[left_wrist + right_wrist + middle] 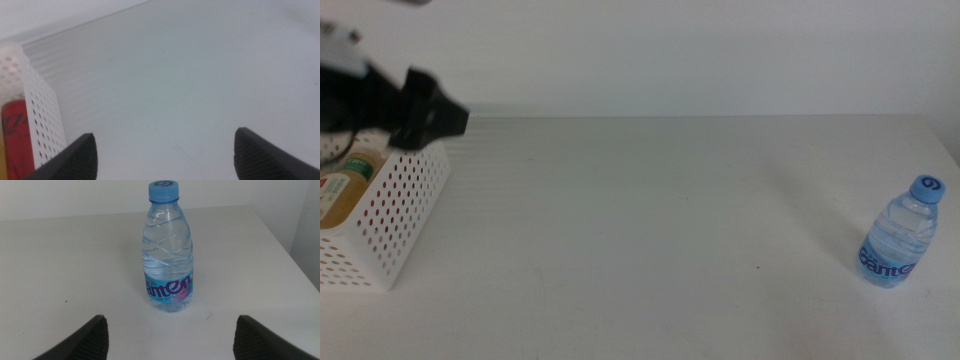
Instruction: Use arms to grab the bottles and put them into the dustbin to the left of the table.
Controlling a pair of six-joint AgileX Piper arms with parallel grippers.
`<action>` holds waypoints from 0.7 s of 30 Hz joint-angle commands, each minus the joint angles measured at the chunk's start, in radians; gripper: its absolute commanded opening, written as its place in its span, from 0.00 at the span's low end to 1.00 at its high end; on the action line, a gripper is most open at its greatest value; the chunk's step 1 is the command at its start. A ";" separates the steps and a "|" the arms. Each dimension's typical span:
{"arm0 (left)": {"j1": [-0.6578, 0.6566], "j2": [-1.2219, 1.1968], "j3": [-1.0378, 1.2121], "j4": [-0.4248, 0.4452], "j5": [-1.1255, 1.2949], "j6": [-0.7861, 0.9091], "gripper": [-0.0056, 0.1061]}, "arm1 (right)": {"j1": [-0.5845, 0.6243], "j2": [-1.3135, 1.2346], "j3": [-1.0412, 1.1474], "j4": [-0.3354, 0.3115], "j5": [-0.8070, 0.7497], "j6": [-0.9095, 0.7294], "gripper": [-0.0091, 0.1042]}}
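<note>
A small water bottle [900,235] with a blue cap and blue label stands upright near the table's right edge. The right wrist view shows this bottle [167,255] just ahead of my open right gripper [167,340], which holds nothing; that arm is out of the middle view. At the far left stands the white perforated dustbin [390,215]. A bottle of yellow liquid [342,182] with a green label lies inside it, and the left wrist view shows a red can [15,137] behind the dustbin wall [42,107]. My left gripper [432,112] hovers over the dustbin's far corner, open [165,157] and empty.
The off-white table [650,220] stretches bare between the dustbin and the water bottle. Its far edge meets a white wall, and its right edge runs close behind the water bottle.
</note>
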 commanded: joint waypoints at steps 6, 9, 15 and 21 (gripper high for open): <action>-0.006 -0.255 0.142 -0.063 -0.055 0.008 0.86 | -0.005 -0.028 -0.007 -0.004 -0.074 -0.006 0.66; -0.006 -0.317 0.185 -0.063 -0.057 0.008 0.86 | -0.005 -0.028 -0.007 -0.004 -0.074 -0.006 0.66; -0.006 -0.371 0.205 -0.063 -0.055 0.008 0.86 | -0.005 -0.028 -0.007 -0.004 -0.074 -0.006 0.66; -0.006 -0.371 0.205 -0.063 -0.032 0.007 0.86 | -0.005 -0.028 -0.007 -0.004 -0.074 -0.006 0.66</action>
